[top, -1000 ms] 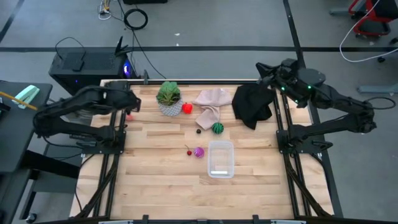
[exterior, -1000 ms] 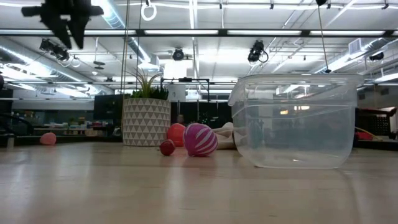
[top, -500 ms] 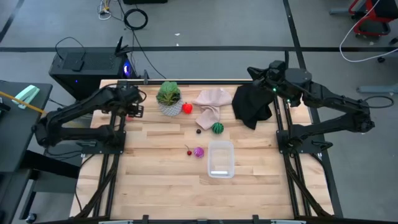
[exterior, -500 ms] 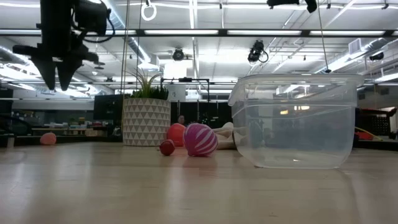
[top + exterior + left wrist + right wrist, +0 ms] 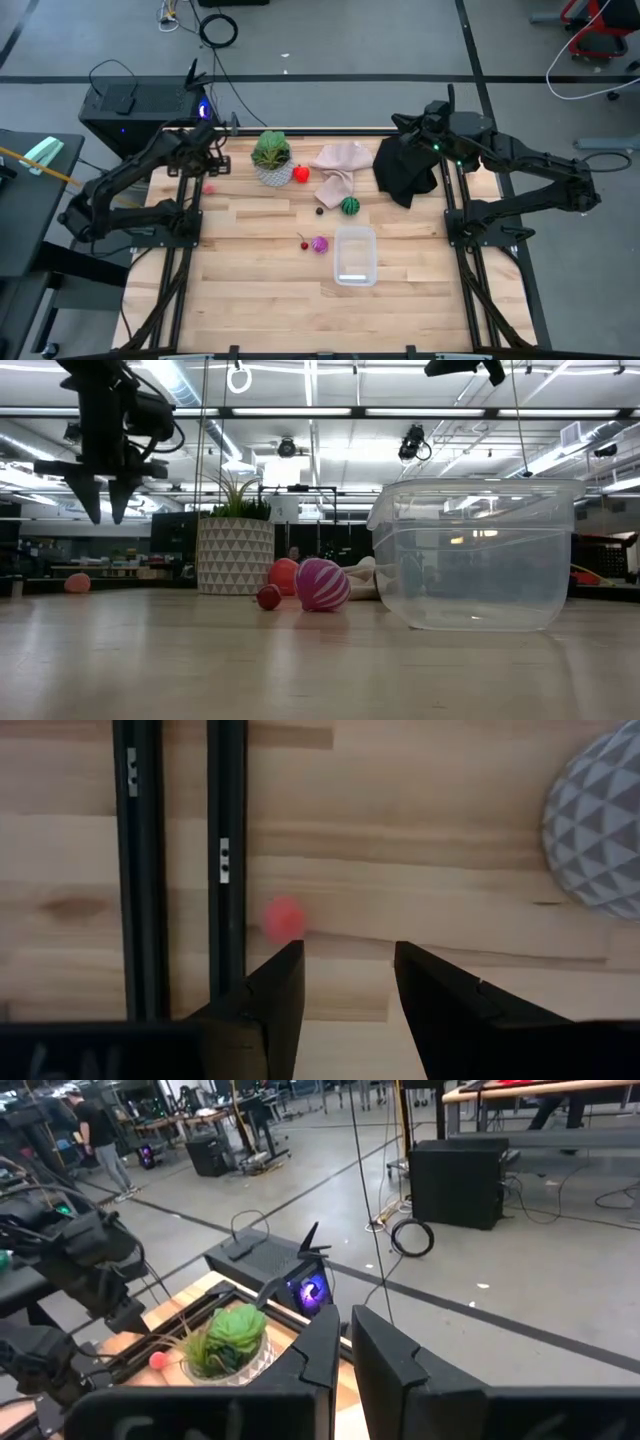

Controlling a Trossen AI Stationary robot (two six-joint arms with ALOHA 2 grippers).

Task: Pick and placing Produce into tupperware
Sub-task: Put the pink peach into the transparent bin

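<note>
Clear tupperware (image 5: 355, 255) is seen empty at mid-table, purple produce (image 5: 319, 244) just beside it. Left gripper (image 5: 345, 982) is held part-open, empty, above a small pink ball (image 5: 284, 916). Right gripper (image 5: 344, 1342) is raised, nearly closed, empty.

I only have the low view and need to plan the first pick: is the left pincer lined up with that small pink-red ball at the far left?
Observer: Not quite. In the left wrist view the left pincer is open above the table, and the small pink-red ball lies just off the gap, past one fingertip, beside a black rail.
Operator: Any produce hidden behind the container?
Observer: Yes, a green round striped toy fruit sits by the beige cloth, apart from the clear plastic tupperware.
Operator: And the right pincer?
Observer: The right pincer is shut, holding nothing, raised near the black cloth.
</note>
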